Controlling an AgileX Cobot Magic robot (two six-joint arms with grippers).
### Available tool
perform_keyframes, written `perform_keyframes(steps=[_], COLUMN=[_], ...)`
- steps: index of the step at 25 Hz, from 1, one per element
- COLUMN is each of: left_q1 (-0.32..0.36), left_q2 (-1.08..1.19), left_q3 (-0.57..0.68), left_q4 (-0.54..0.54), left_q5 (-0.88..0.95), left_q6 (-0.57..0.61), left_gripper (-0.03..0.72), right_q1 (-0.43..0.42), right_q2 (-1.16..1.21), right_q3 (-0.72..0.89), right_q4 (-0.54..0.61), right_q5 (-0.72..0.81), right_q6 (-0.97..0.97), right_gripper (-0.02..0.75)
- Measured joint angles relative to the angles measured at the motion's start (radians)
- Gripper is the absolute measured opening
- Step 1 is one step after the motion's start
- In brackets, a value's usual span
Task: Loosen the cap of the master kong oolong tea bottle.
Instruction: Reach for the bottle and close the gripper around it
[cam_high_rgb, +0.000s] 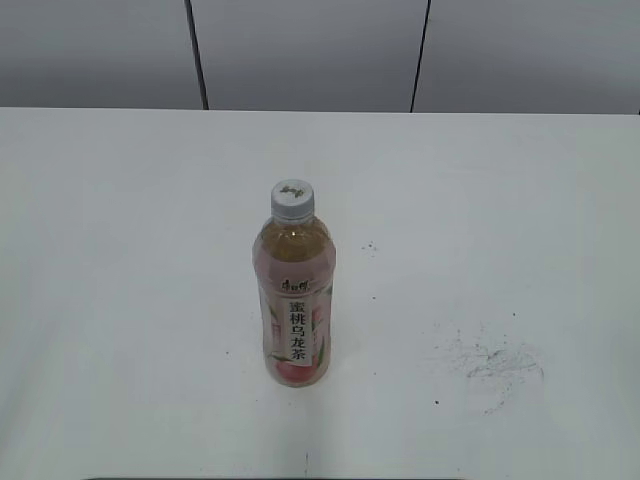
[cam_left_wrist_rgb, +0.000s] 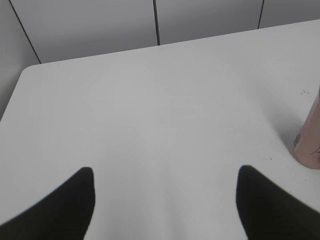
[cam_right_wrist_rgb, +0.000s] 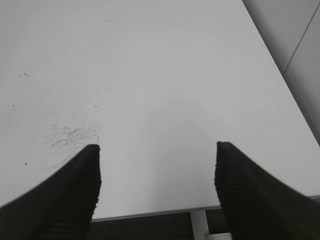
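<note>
The master kong oolong tea bottle (cam_high_rgb: 295, 305) stands upright in the middle of the white table (cam_high_rgb: 120, 300), amber tea inside, pink label with a white strip of black characters. Its white-grey cap (cam_high_rgb: 292, 198) sits on top with a dark mark. In the left wrist view only the bottle's pink base (cam_left_wrist_rgb: 310, 145) shows at the right edge. My left gripper (cam_left_wrist_rgb: 165, 172) is open over bare table, well left of the bottle. My right gripper (cam_right_wrist_rgb: 157, 150) is open above the table's near edge, holding nothing. Neither gripper appears in the exterior view.
A patch of dark scuff marks (cam_high_rgb: 490, 360) lies on the table right of the bottle, also seen as scuff marks (cam_right_wrist_rgb: 72, 134) in the right wrist view. Grey wall panels (cam_high_rgb: 310, 50) stand behind the table. The table's front edge (cam_right_wrist_rgb: 150, 212) runs under my right gripper.
</note>
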Motion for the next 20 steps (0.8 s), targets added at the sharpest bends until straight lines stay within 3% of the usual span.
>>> perform_keyframes(steps=[20], left_q1=[0.0], left_q2=[0.0], left_q3=[0.0], left_q4=[0.0], left_q5=[0.0], left_q6=[0.0], left_gripper=[0.519], right_q1=[0.0], right_q2=[0.0], right_q3=[0.0], right_q4=[0.0], right_q5=[0.0], right_q6=[0.0], right_gripper=[0.536])
